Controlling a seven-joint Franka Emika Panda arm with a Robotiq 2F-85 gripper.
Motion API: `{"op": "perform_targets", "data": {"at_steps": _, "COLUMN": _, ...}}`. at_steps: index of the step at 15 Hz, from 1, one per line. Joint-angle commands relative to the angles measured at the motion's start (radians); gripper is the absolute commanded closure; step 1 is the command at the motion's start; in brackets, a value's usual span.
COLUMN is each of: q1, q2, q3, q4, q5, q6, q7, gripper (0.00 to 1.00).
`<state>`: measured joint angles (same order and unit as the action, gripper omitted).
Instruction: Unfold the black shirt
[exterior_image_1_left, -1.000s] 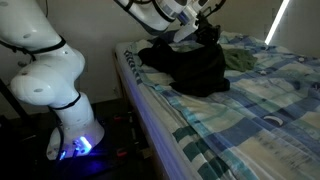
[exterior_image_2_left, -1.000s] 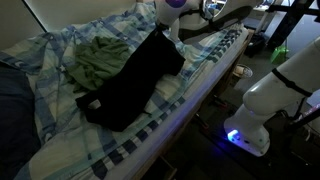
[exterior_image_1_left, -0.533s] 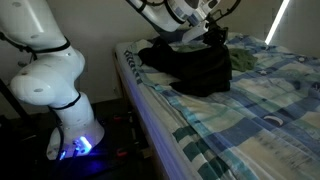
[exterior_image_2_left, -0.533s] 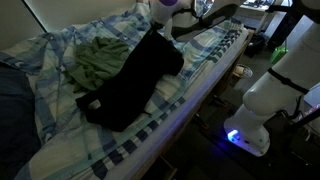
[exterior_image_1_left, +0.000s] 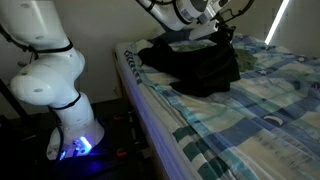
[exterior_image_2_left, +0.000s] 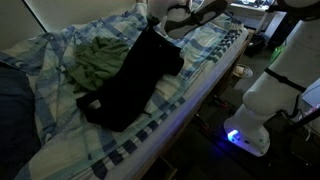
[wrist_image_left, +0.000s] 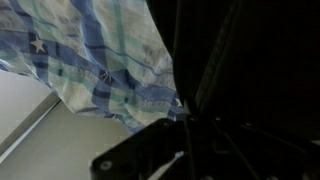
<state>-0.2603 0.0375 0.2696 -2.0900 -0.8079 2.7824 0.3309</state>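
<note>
The pincer (exterior_image_1_left: 224, 36) was clamped shut on one edge of the black shirt (exterior_image_1_left: 200, 70), which was drawn up to its fingertips. From there the rest of the shirt fell away below the pincer and lay rumpled on the bed. In an exterior view the shirt (exterior_image_2_left: 130, 85) ran as a long dark band from the pincer down across the blue-and-white plaid bedsheet (exterior_image_2_left: 60, 125). In the wrist view black cloth (wrist_image_left: 260, 60) filled the side next to the pincer, with plaid sheet (wrist_image_left: 100, 50) beyond it; the fingertips themselves were lost in the dark.

Counted: one black shirt, one pincer on one white arm, one plaid bedsheet, and one olive-green garment (exterior_image_2_left: 100, 58). The green garment lay bunched on the sheet beside the shirt, below the pincer, touching the shirt's edge and apart from the pincer.
</note>
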Motion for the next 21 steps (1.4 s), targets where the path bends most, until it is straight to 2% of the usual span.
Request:
{"op": "perform_targets", "data": {"at_steps": 1, "q1": 0.101, "q2": -0.052, "q3": -0.11, "q4": -0.075, "q5": 0.251, "q6": 0.126, "q7": -0.202, "gripper": 0.99}}
{"op": "perform_targets", "data": {"at_steps": 2, "q1": 0.053, "q2": -0.003, "q3": -0.058, "q4": -0.014, "q5": 0.143, "q6": 0.061, "q7": -0.11, "gripper": 0.94}}
{"op": "perform_targets", "data": {"at_steps": 4, "q1": 0.088, "q2": -0.011, "q3": -0.094, "q4": -0.034, "q5": 0.225, "q6": 0.099, "q7": -0.177, "gripper": 0.94}}
{"op": "perform_targets", "data": {"at_steps": 10, "q1": 0.095, "q2": -0.021, "q3": -0.1, "q4": -0.046, "q5": 0.231, "q6": 0.104, "q7": -0.177, "gripper": 0.94}}
{"op": "perform_targets", "data": {"at_steps": 11, "q1": 0.095, "q2": -0.021, "q3": -0.1, "q4": -0.046, "q5": 0.231, "q6": 0.104, "q7": -0.177, "gripper": 0.99}}
{"op": "perform_targets", "data": {"at_steps": 12, "q1": 0.097, "q2": -0.014, "q3": -0.097, "q4": -0.044, "q5": 0.237, "q6": 0.1, "q7": -0.185, "gripper": 0.99}}
{"op": "perform_targets", "data": {"at_steps": 17, "q1": 0.107, "q2": 0.054, "q3": -0.088, "q4": -0.002, "q5": 0.244, "q6": 0.073, "q7": -0.197, "gripper": 0.99}}
{"op": "perform_targets", "data": {"at_steps": 21, "q1": 0.106, "q2": 0.118, "q3": -0.072, "q4": 0.033, "q5": 0.29, "q6": 0.066, "q7": -0.269, "gripper": 0.99}}
